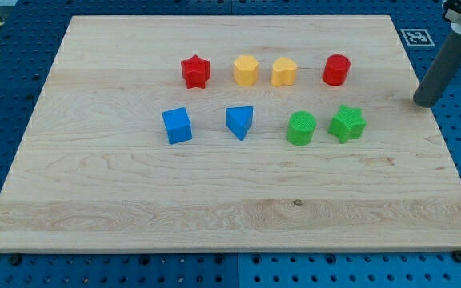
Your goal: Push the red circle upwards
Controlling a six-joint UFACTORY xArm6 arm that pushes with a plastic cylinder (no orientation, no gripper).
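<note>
Red circle (335, 70): sits near the board's top right, last at the right of the upper row, well apart from my tip.
My tip (425, 102): to the view's right of the red circle and a little lower, near the board's right edge, touching no block.
Tool state: a bare rod with nothing to clasp; it holds nothing and presses on no block.
Rod pose: dark, thick, comes down from the view's top right corner, leaning slightly so the lower end is further left than the upper part.
Upper row, left to right: red star (195, 71), yellow hexagon (246, 70), yellow heart (283, 71), then the red circle; the two yellow blocks stand just beside each other.
Lower row, left to right: blue cube (177, 126), blue triangle (239, 122), green circle (301, 128), green star (347, 123); the two green blocks are near each other, below and between the yellow heart and the red circle's side.
Board (134, 216): pale wood, lying on a blue perforated table (6, 72).
</note>
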